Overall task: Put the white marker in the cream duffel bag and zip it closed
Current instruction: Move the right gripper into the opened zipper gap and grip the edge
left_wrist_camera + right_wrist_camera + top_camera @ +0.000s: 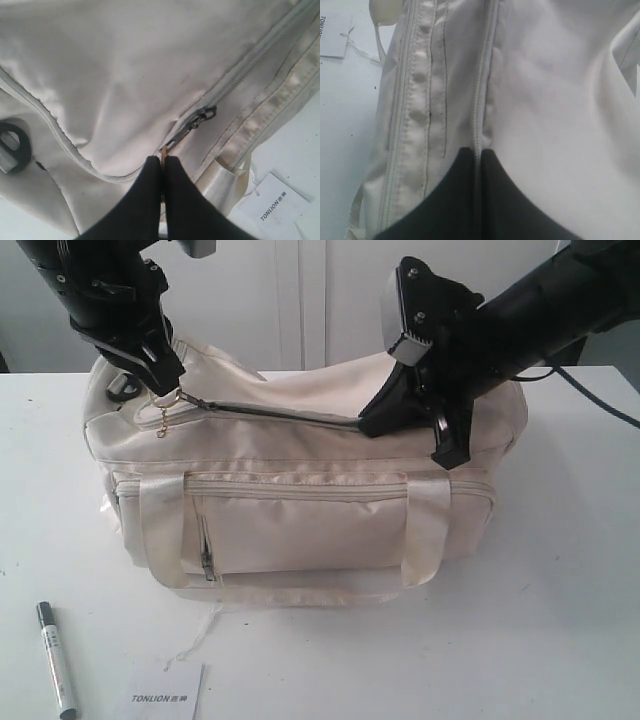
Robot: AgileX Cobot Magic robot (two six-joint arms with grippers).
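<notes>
Two black arms reach over a plain white counter [560, 590] in front of pale wall panels. The cream duffel bag [300, 510] sits in the middle of the counter with its front pocket facing the exterior camera. The white marker [57, 658] lies outside the bag on the counter's near left, just beside a white TONLION card [165, 695] that is cut off by the frame edge.

The left gripper [163, 160] is at the bag's left end, clamped on the zipper pull [187, 129], and a gold chain [163, 420] dangles below it. The right gripper [476, 152] is pressed to the bag's right end. It is closed, and the seam of the top zipper runs in between its fingers.

The exterior view cuts off both arms at the top edge. Whether the top zipper's dark line is parted or fully shut is hard to make out, and the bag's inside cannot be seen. A black end ring [12, 147] shows only partly in the left wrist view.
</notes>
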